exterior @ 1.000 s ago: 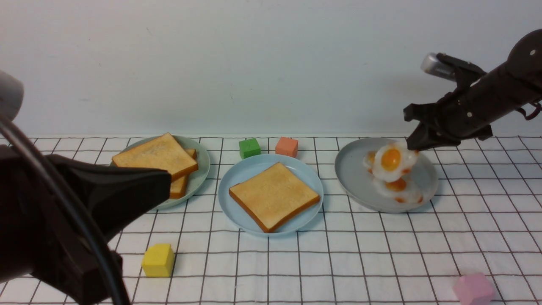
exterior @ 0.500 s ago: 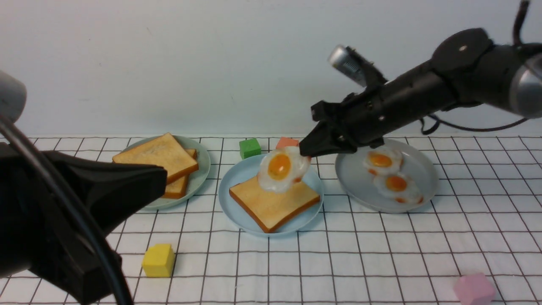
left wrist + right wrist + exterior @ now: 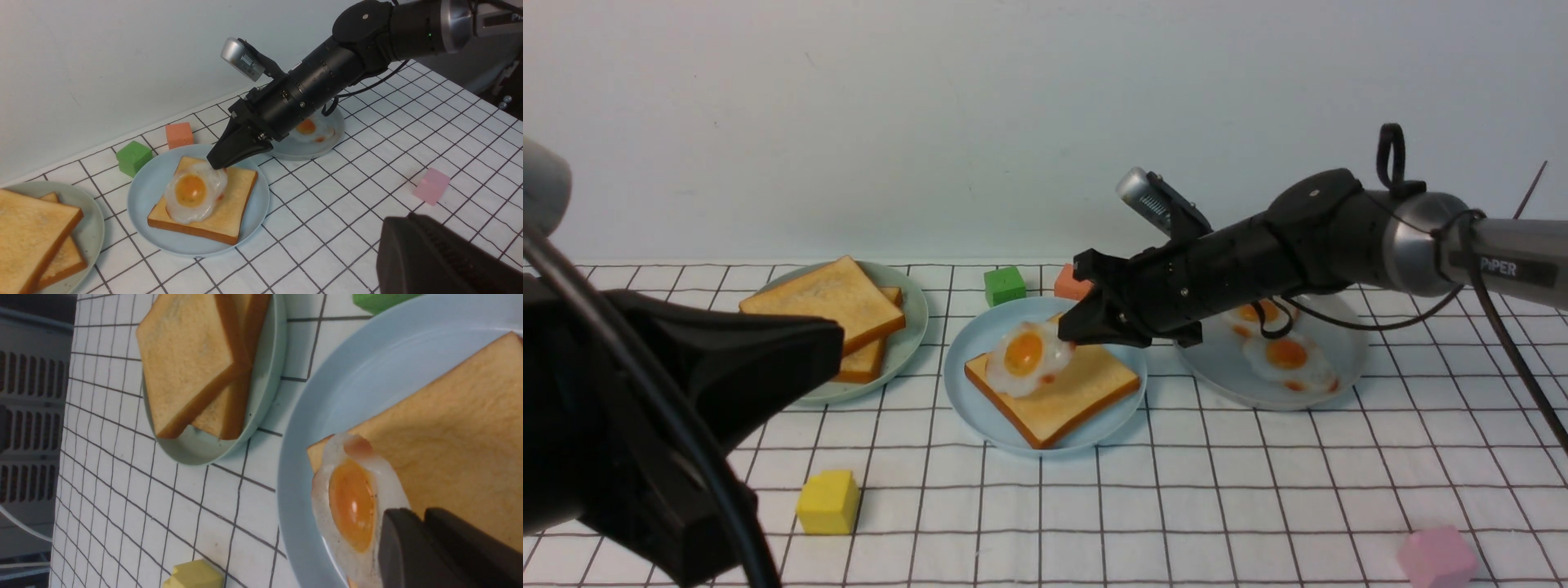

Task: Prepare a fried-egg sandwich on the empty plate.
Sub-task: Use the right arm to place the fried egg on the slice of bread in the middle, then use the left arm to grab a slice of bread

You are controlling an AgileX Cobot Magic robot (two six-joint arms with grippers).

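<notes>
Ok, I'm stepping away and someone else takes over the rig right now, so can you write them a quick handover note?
Left gripper: shut, empty, raised on the robot's left side.
Right gripper: shut on the edge of the fried egg, over the light blue plate.
Done: one toast slice lies on that plate. The egg appears to rest on it, overhanging its left corner, and is not released.
Left: release the egg, then cover it with a slice from the two stacked toast slices on the pale green plate.
Two spare eggs sit on the grey plate.
</notes>
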